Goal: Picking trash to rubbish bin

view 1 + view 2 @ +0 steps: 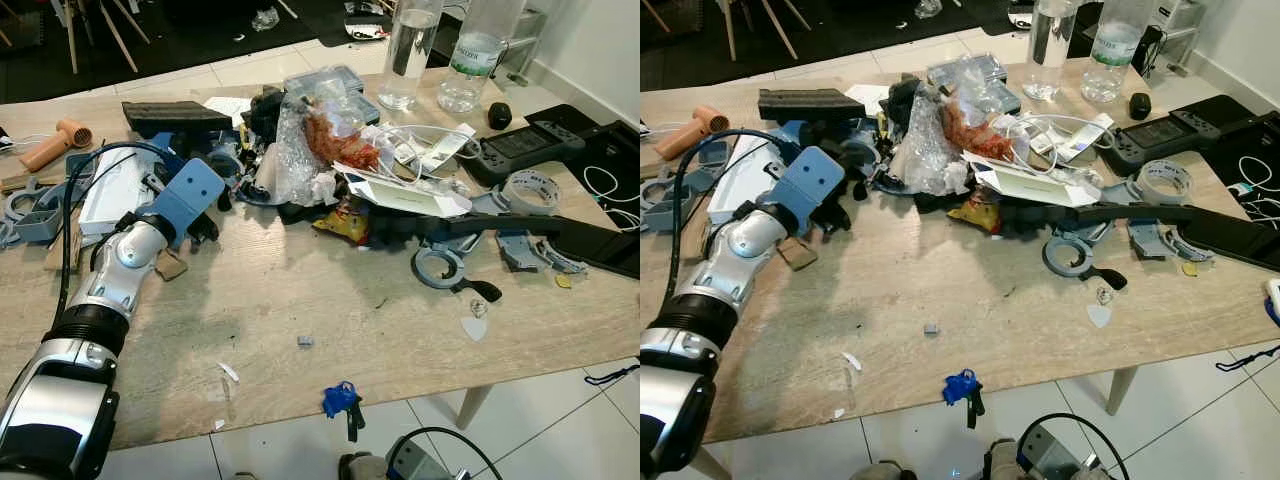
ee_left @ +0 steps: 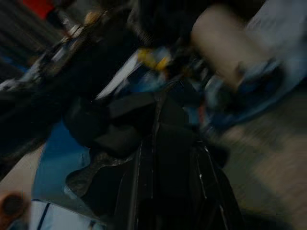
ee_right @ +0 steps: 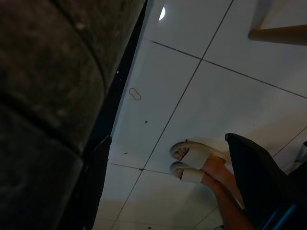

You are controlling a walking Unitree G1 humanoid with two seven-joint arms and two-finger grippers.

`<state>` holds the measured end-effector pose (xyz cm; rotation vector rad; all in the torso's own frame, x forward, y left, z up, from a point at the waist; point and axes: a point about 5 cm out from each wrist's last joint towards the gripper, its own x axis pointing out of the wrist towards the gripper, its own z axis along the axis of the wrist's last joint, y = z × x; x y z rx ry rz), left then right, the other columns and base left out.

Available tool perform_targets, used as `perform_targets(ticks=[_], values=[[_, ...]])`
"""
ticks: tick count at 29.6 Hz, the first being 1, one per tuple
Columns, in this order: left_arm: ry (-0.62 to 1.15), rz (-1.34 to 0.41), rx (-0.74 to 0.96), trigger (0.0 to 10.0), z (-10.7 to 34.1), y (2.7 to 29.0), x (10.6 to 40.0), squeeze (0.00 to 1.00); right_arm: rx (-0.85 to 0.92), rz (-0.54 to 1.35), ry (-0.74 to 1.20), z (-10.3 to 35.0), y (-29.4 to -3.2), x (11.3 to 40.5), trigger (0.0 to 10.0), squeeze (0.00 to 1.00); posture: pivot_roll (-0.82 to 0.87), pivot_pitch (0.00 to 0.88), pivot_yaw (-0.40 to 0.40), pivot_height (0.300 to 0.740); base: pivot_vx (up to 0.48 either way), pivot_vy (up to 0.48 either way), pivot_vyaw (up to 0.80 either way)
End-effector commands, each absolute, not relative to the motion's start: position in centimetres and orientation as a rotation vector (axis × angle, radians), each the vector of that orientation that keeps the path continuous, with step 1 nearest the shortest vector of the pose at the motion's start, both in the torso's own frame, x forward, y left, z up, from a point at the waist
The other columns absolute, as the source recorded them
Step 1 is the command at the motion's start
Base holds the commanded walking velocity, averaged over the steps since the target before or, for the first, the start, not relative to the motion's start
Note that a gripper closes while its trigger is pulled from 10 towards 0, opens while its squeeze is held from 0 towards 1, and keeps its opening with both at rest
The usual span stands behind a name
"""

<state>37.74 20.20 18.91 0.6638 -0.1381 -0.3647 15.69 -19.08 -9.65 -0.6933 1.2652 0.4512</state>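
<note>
Wooden table carries a trash pile along its far edge. The left gripper, fingers pressed together, sits at the pile's left side. The right gripper's state cannot be told.

A light wooden table is covered at its far half with clutter: crumpled clear plastic, two bottles, a tape roll, a game controller; white scraps are scattered nearer

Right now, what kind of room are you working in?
Probably a home workroom or living area: a wooden table heaped with clutter, a handheld game console, two water bottles and white floor tiles.
</note>
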Motion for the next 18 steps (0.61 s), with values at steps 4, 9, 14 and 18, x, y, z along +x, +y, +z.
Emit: perform_targets(ticks=[4,9,14,18], values=[[-0.183,-0.619,0.479,0.0,19.5,18.9,36.2,0.0,-0.644,0.506,1.241,-9.9,-17.0,15.5,10.0,0.0,-0.02,0.153,0.054,0.74,0.0,0.0,0.0],[-0.223,-0.86,0.327,0.0,21.2,18.2,33.9,0.0,-0.647,0.506,1.239,-9.9,-17.0,15.6,10.0,0.0,-0.02,0.151,0.054,0.74,0.0,0.0,0.0],[-0.309,-0.98,0.216,1.6,23.4,18.2,31.8,0.0,-0.65,0.508,1.237,-9.9,-17.0,15.7,10.0,0.0,-0.01,0.148,0.05,0.74,0.0,0.0,0.0],[-0.43,-0.913,0.055,5.0,25.7,19.6,31.0,0.0,-0.656,0.512,1.234,-9.8,-17.0,15.8,10.0,0.0,-0.01,0.144,0.044,0.74,0.0,0.0,0.0]])
